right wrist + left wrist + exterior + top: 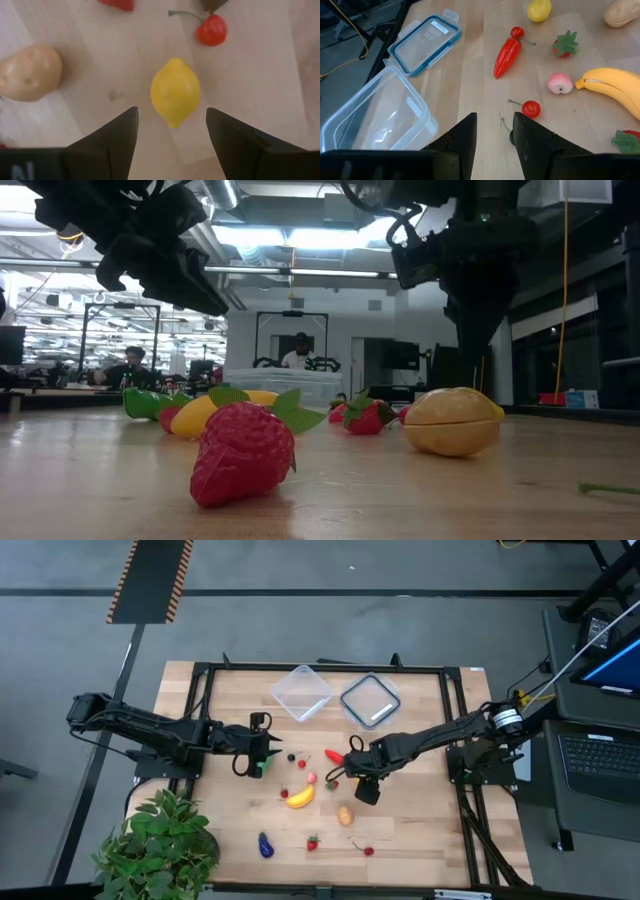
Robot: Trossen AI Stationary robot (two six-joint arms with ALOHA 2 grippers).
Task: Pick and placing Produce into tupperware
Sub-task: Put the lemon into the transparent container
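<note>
I have the wooden table [420, 830] under both arms, and the tupperware [301, 692] sits empty at its far edge with the lid [370, 700] just beside it. That keeps the tub reachable from either side, with the produce scattered in the middle and the near half.

My right gripper [352, 773] hangs above the centre cluster. Its wrist view gives the reason: the fingers stand wide, holding nothing, and the lemon [175, 92] lies on the wood just beyond the gap between them, lined up for a straight descent. A potato [29, 71] is off to one side and a cherry [211, 29] lies beyond the lemon.

My left gripper [262, 754] reaches in from the other side. From its wrist view the jaws look partly parted. A green piece [262, 769] shows at the fingertips from above, yet I cannot tell whether it is held. Another cherry [531, 108] lies just ahead of those fingers, with the red chilli [507, 57], a pink fruit [560, 83] and the banana [611, 86] farther out.

The overhead picture shows both arms and the tub together. The table-level view adds a strawberry [243, 452] looming close, resting flat on the wood, and people at desks in the room behind; the tub is barely readable there.
</note>
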